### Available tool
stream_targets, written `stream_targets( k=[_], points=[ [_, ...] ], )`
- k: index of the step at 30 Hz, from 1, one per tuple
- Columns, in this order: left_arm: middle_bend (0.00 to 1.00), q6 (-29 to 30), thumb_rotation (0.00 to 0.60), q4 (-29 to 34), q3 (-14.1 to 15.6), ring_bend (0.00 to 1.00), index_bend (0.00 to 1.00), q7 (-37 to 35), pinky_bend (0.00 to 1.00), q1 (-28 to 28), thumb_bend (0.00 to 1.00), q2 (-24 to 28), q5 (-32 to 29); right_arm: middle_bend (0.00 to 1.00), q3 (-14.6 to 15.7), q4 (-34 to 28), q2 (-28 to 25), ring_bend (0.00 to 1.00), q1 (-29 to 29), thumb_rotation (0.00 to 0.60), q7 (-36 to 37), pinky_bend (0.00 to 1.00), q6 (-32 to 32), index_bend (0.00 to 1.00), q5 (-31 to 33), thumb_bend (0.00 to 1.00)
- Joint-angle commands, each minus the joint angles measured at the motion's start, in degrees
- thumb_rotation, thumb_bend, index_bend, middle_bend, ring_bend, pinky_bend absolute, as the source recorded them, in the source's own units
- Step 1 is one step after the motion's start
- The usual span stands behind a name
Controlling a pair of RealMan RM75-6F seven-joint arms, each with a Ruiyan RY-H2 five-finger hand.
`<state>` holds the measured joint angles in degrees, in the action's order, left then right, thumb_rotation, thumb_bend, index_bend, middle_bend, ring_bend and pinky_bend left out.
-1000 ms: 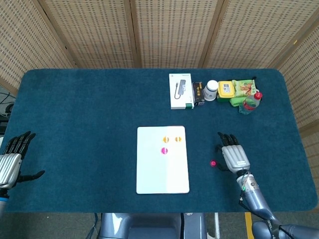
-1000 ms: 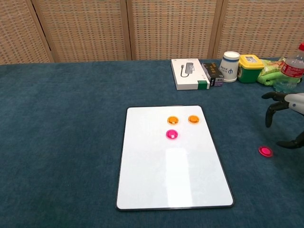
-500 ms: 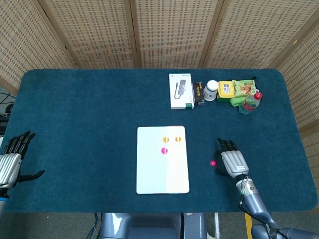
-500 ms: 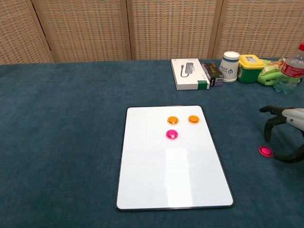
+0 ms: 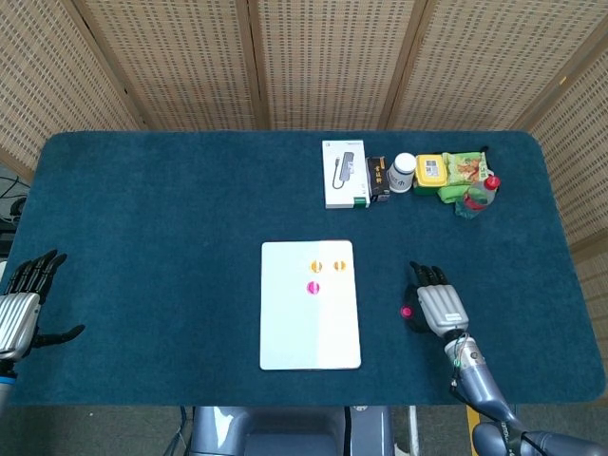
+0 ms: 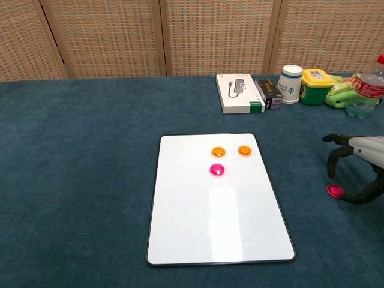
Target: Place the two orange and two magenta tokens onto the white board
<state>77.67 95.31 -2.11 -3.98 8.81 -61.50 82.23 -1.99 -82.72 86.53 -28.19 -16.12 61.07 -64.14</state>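
Three tokens are placed on the white board (image 6: 216, 210); the last magenta token (image 6: 335, 191) is framed by the spread right robot hand (image 6: 354, 171).

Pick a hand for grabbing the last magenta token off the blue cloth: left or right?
Right. The right hand rests open right beside the round magenta token on the cloth, right of the white rectangular board. The left hand sits at the far left table edge, across the board.

The right robot hand (image 6: 360, 171) is cut off by the chest view's edge.
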Motion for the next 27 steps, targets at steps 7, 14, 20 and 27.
stream_targets(
  k=[7, 14, 20, 27],
  points=[
    [0.00, 0.00, 0.600, 0.01, -0.03, 0.00, 0.00, 0.06, 0.00, 0.00, 0.00, -0.01, -0.10, 0.02, -0.54, 0.41, 0.79, 0.00, 0.02, 0.600, -0.88, 0.00, -1.21, 0.43, 0.12, 0.31],
    [0.00, -0.10, 0.600, 0.04, -0.04, 0.00, 0.00, 0.15, 0.00, 0.03, 0.00, -0.01, -0.19, 0.02, -0.89, 1.01, 0.95, 0.00, 0.00, 0.600, -1.43, 0.00, -2.42, 0.43, 0.65, 0.31],
    [0.00, -0.07, 0.600, 0.07, -0.07, 0.00, 0.00, 0.28, 0.00, 0.01, 0.00, -0.02, -0.29, 0.02, -1.24, 1.33, 1.24, 0.00, -0.07, 0.600, -1.64, 0.00, -3.05, 0.43, 0.79, 0.31],
    [0.00, -0.09, 0.600, 0.12, -0.09, 0.00, 0.00, 0.30, 0.00, 0.01, 0.00, -0.01, -0.33, 0.03, -1.51, 1.75, 1.51, 0.00, -0.02, 0.600, -1.77, 0.00, -3.66, 0.56, 1.11, 0.31]
  ],
)
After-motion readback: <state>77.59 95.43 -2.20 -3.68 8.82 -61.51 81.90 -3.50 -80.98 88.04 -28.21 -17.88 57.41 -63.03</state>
